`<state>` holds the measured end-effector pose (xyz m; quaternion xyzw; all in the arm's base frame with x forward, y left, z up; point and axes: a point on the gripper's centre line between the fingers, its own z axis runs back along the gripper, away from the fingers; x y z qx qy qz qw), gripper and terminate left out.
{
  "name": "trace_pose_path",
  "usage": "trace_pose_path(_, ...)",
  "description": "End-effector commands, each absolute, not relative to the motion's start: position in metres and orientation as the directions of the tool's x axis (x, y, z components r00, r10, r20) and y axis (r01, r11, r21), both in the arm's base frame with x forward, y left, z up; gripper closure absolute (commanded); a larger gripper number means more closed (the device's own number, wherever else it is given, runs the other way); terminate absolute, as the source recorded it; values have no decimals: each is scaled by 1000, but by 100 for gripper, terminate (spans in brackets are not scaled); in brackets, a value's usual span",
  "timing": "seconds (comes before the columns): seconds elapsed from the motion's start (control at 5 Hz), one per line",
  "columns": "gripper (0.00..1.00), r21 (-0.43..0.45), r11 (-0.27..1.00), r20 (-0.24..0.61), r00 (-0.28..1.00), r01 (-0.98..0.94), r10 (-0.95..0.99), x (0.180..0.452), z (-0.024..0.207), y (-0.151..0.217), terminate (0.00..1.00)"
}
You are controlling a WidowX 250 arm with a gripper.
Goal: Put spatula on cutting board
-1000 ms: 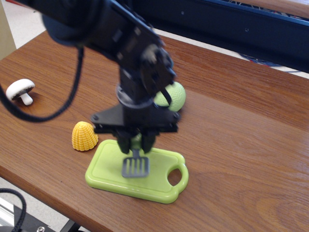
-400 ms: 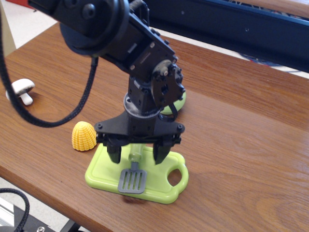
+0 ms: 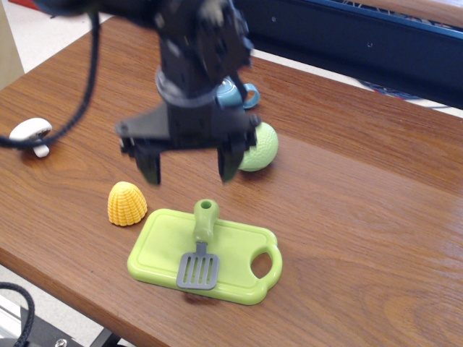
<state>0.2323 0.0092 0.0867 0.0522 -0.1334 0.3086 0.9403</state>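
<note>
The spatula (image 3: 201,249) lies flat on the lime-green cutting board (image 3: 159,246), its green handle pointing away from me and its slotted grey blade near the board's front edge. The board sits near the table's front edge, with its oval handle hole at the right. My gripper (image 3: 189,168) hangs open and empty above and behind the board, its two black fingers spread wide and clear of the spatula.
A yellow corn toy (image 3: 126,204) stands just left of the board. A green ball (image 3: 259,147) and a blue cup (image 3: 235,92) sit behind the gripper. A white mushroom (image 3: 30,134) lies at the far left. The wooden table's front edge (image 3: 79,296) is close.
The gripper opened and let go of the spatula, which now lies flat on the board. The gripper then rose up and back, away from the board.
</note>
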Motion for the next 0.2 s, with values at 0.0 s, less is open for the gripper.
trace_pose_path(0.0, 0, -7, 803, 309, 763, -595, 568, 231, 100, 18, 100)
